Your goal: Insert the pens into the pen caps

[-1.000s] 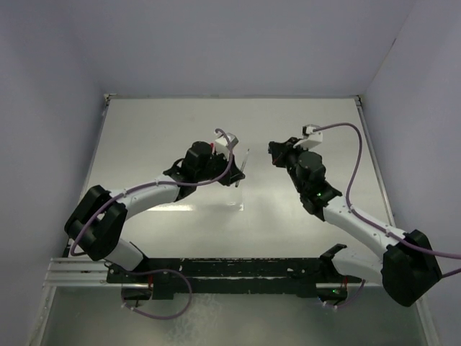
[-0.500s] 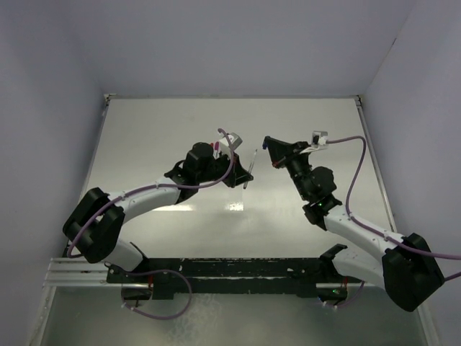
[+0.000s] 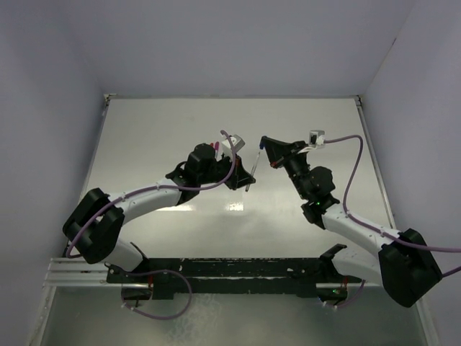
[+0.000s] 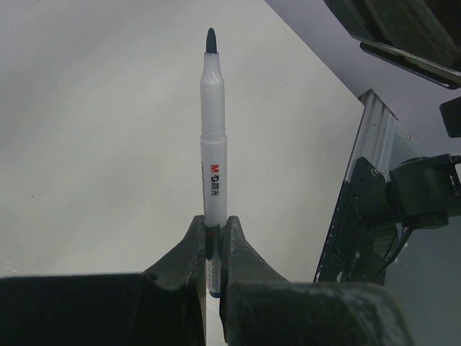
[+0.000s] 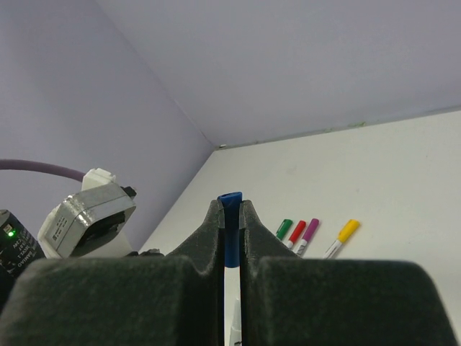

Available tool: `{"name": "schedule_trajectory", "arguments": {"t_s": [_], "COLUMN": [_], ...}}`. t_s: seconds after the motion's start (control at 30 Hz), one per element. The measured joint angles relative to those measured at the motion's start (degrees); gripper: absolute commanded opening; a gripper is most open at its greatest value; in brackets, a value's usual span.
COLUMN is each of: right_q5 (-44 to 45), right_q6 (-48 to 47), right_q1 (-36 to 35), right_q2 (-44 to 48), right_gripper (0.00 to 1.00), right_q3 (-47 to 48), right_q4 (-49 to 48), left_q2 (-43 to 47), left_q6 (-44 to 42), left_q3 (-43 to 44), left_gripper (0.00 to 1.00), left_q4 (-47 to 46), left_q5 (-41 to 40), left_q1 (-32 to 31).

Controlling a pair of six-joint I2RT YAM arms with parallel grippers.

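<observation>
My left gripper (image 4: 214, 232) is shut on the lower end of a white pen (image 4: 214, 151), which stands straight up from the fingers with its dark tip bare. The top view shows this pen (image 3: 253, 170) slanting up from the left gripper (image 3: 243, 179) toward the right gripper (image 3: 266, 147), a short gap away. My right gripper (image 5: 230, 210) is shut on a blue pen cap (image 5: 230, 220), whose end pokes out just past the fingertips. On the table beyond lie pens wearing green (image 5: 284, 228), red (image 5: 297, 231), purple (image 5: 310, 229) and yellow (image 5: 348, 230) caps, side by side.
Lilac walls close in the pale table (image 3: 158, 130) at the back and on both sides. The black rail with the arm bases (image 3: 238, 270) runs along the near edge. Part of the right arm (image 4: 403, 32) shows at the top right of the left wrist view.
The right gripper has swung round and moved left toward the pen. The left gripper has shifted slightly right with the pen, so the gap between pen tip and blue cap has narrowed.
</observation>
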State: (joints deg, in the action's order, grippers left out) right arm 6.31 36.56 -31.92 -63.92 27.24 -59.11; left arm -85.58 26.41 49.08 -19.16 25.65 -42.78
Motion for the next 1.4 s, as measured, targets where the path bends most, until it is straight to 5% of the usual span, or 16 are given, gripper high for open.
{"name": "schedule_trajectory", "arguments": {"t_s": [1.4], "right_q5": [-3.45], "right_q6": [3.65], "right_q1": [-0.07], "right_q2": [-2.38], "right_gripper": [0.00], "right_q3": [-1.88], "right_q4": [-2.60], "left_q2": [1.84], "left_q6": [0.22], "left_q3": [-0.02], "left_gripper": [0.00], "left_q4": [-0.13], "left_q5": [-1.42], "left_q1": [-0.11]}}
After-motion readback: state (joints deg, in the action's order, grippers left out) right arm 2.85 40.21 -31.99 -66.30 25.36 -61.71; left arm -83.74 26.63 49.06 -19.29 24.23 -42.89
